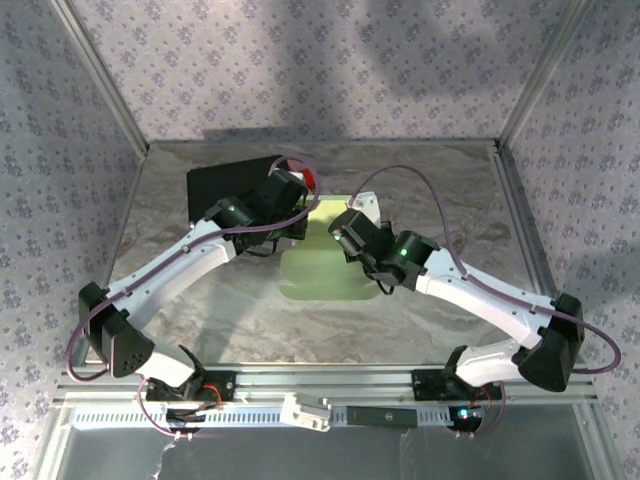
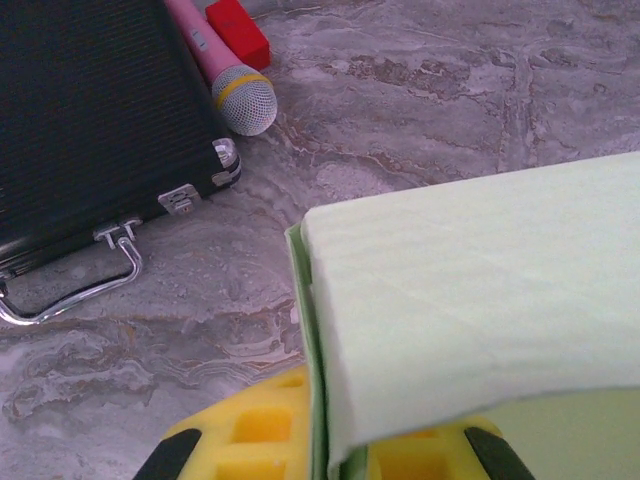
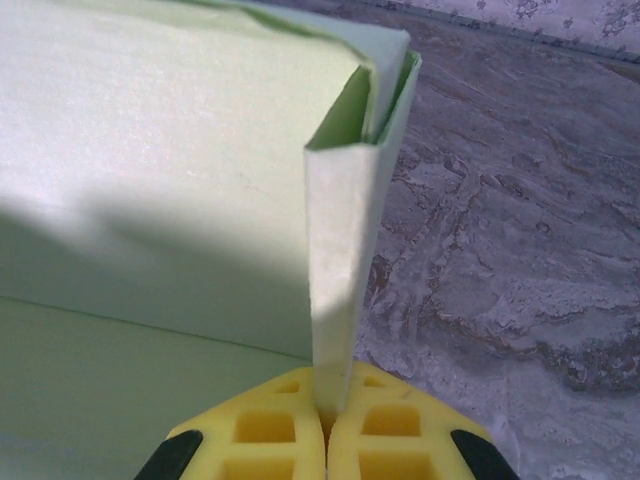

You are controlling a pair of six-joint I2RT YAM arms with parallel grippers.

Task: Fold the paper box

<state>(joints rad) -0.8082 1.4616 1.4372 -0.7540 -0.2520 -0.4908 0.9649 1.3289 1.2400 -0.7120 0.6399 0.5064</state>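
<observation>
Paper box (image 1: 325,265), pale green card and partly raised, is held up well above the marble table (image 1: 200,300) to the right of the black case (image 1: 225,185) and a little nearer my bases, with my claws apart, one at each side of its far part. My left claw (image 1: 303,222) comes in from the case's side. At its wrist its yellow pads (image 2: 260,440) are clenched on a thin upright wall of the box (image 2: 470,320), one pad on either side of the card, and a broad flap leans over them, away from the case. My right claw (image 1: 347,222) reaches in from the side away from the case. In its wrist view it (image 3: 325,425) is pinched tight on a narrow folded strip that stands up at a corner of the box (image 3: 150,180), the pads pressed together with only the card between them. From the left wrist the case (image 2: 90,110) sits apart from the box across a bare stretch of marble, its metal handle (image 2: 70,290) and latches turned toward the box's side. A pink microphone (image 2: 225,70) with a grey mesh head lies along the case's edge, touching or just beside it, and a red block (image 2: 237,30) sits just beside the microphone, on its side away from the case.
</observation>
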